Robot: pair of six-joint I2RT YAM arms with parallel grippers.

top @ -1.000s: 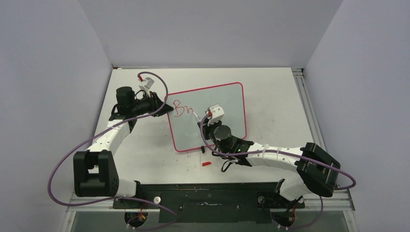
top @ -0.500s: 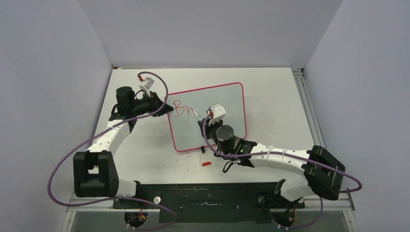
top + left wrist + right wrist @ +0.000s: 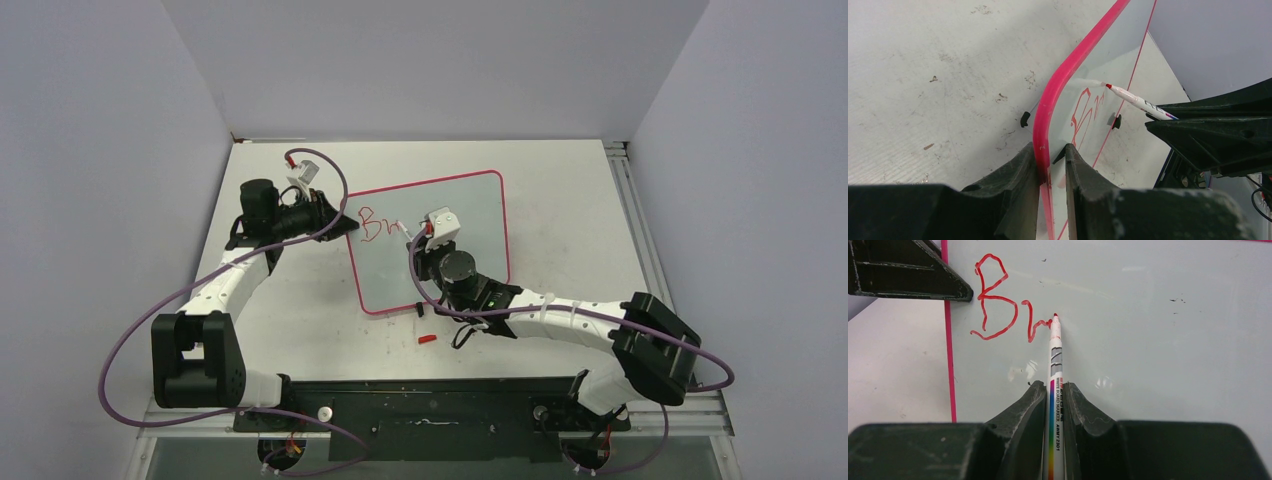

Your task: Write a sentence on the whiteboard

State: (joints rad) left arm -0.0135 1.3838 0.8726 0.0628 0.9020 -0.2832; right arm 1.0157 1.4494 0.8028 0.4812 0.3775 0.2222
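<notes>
The whiteboard [image 3: 470, 215], glossy white in a pink frame, is tilted up off the table. My left gripper [image 3: 345, 228] is shut on its left edge; in the left wrist view the pink frame [image 3: 1068, 75] sits pinched between the jaws of that gripper [image 3: 1050, 155]. My right gripper [image 3: 1054, 390] is shut on a white marker [image 3: 1055, 347] whose red tip touches the board [image 3: 1158, 340]. The sentence [image 3: 995, 295] reads "Br" in red, and the tip rests at the end of the r. The same lettering [image 3: 375, 224] shows by the board's left edge in the top view.
A red marker cap [image 3: 427, 339] lies on the table just in front of the board's near edge. The right arm reaches over the board's near right corner. My left gripper's finger [image 3: 903, 270] shows at the top left of the right wrist view.
My right gripper has shifted slightly toward the far side with the marker on the board. The left arm and the board have not moved.
</notes>
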